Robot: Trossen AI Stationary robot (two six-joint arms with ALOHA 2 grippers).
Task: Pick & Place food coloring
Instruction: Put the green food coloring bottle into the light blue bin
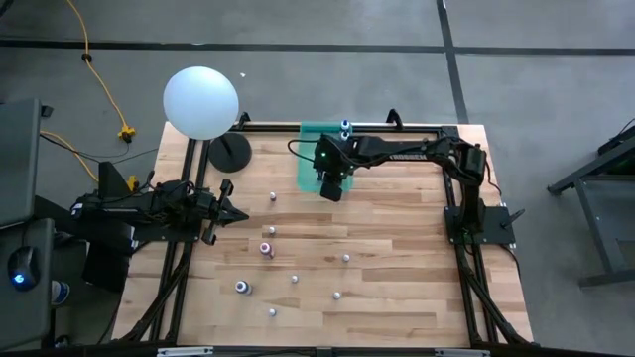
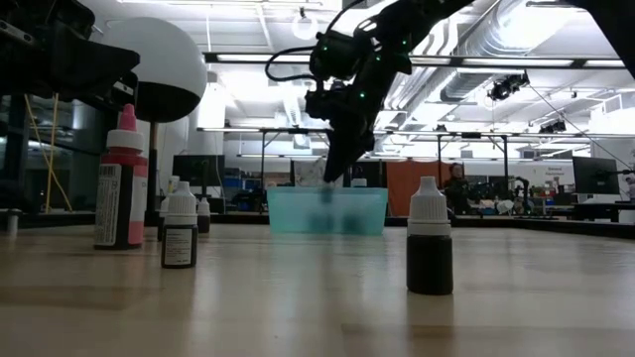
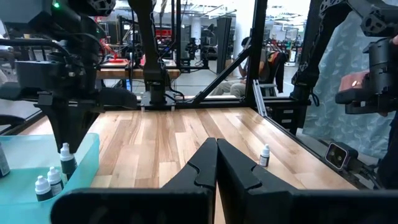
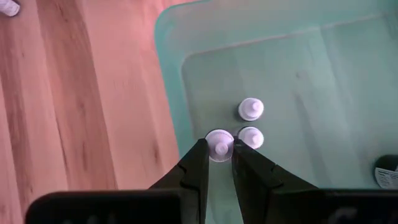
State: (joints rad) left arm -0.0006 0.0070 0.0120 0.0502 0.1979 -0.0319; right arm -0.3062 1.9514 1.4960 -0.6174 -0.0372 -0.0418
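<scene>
- Nearest the low camera, a dark bottle (image 2: 430,238) with a white cap stands right of centre on the table (image 2: 298,317); a small dark bottle (image 2: 180,226) and a taller pink-capped bottle (image 2: 121,180) stand at the left of that frame
- Right gripper (image 4: 217,157) is closed on the white cap of a small bottle (image 4: 219,144), holding it inside the teal bin (image 4: 298,68) near the bin's wall
- Two more white-capped bottles lie in the bin: one (image 4: 251,137) touches the held bottle, another (image 4: 251,109) sits just beside them; a dark bottle with a white label shows at the right edge of the right wrist frame
- From above, the right gripper (image 1: 331,183) hangs over the bin (image 1: 310,159) at top centre of the table, with a blue-capped bottle (image 1: 345,126) at the bin's upper edge
- Loose bottles are scattered over the lower middle of the high frame: a pink one (image 1: 266,249), a blue one (image 1: 241,288), and whitish ones such as (image 1: 345,258) and (image 1: 272,197)
- Left gripper (image 1: 234,213) waits at the left side of the table, its fingers (image 3: 242,174) pressed together and holding nothing
- White ball (image 1: 200,101) on a dark stand sits at the upper left of the high frame
</scene>
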